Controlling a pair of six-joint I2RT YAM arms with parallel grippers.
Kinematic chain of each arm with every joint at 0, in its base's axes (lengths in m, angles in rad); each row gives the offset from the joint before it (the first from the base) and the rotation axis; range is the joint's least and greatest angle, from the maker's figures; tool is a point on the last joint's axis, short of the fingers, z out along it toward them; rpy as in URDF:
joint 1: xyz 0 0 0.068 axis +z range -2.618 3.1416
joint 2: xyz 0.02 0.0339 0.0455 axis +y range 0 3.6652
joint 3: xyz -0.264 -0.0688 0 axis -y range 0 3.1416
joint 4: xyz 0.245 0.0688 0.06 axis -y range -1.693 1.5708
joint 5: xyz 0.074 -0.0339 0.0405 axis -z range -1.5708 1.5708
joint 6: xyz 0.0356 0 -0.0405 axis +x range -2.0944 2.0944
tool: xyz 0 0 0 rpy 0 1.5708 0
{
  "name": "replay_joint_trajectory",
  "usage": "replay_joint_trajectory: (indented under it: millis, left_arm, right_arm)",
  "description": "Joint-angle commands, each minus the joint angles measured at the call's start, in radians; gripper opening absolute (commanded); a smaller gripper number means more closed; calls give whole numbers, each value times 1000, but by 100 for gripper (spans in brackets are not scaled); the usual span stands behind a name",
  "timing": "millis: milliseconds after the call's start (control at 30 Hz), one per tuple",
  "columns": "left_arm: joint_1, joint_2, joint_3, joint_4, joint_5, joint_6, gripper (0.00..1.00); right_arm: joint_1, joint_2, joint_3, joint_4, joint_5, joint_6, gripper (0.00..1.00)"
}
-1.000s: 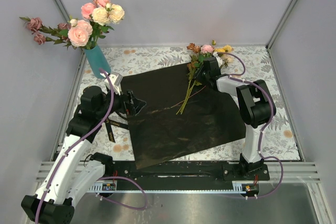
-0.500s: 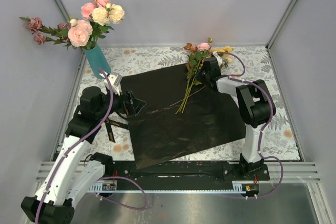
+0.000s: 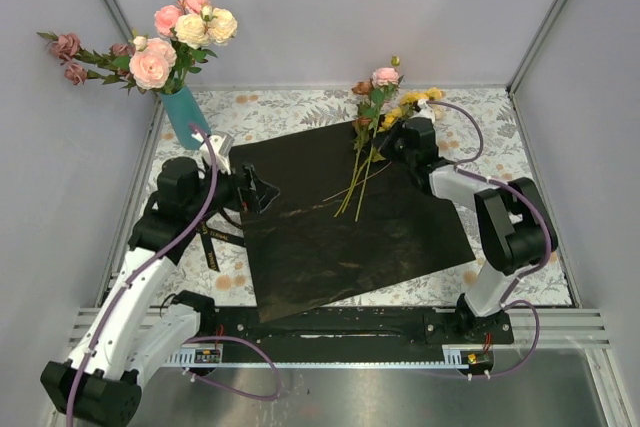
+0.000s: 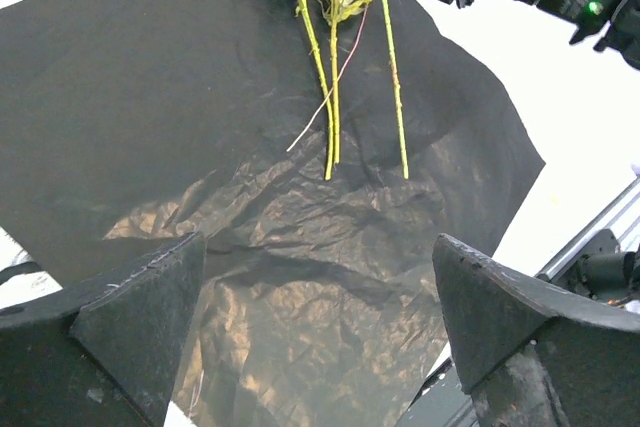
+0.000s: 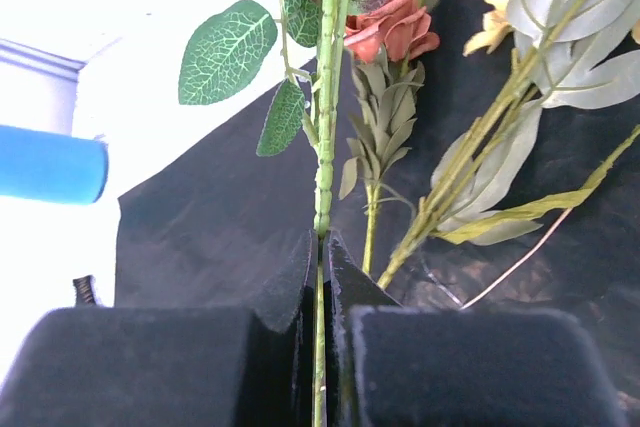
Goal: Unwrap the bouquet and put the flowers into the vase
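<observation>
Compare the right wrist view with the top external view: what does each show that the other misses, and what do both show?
Only the right wrist view shows the right gripper shut on one green stem, and the veins on the leaves. Only the top external view shows the left gripper at the paper's left edge, the roses already standing in the vase, and the floral tablecloth. Both show the black paper, the loose flowers lying on it, and the blue vase.
</observation>
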Motion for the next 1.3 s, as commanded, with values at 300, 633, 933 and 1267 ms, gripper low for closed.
replay_joint_trajectory:
  millis: [300,633,933,1267]
  left_arm:
    - [-177,309,247,222,14,-178,92]
    - [-325,528,418,371,-1,-237,81]
    - [-397,577,416,516,46,-286,68]
    - [-408,519,372,472,-26,-240,0]
  right_arm:
    - [1,-358,-312,372,-311,72,0]
    - [62,-641,-455,437,-432,97,0]
    - [167,-747,-470,425,-497,89,0]
    - [194,-754,-509,457,-466,95,29]
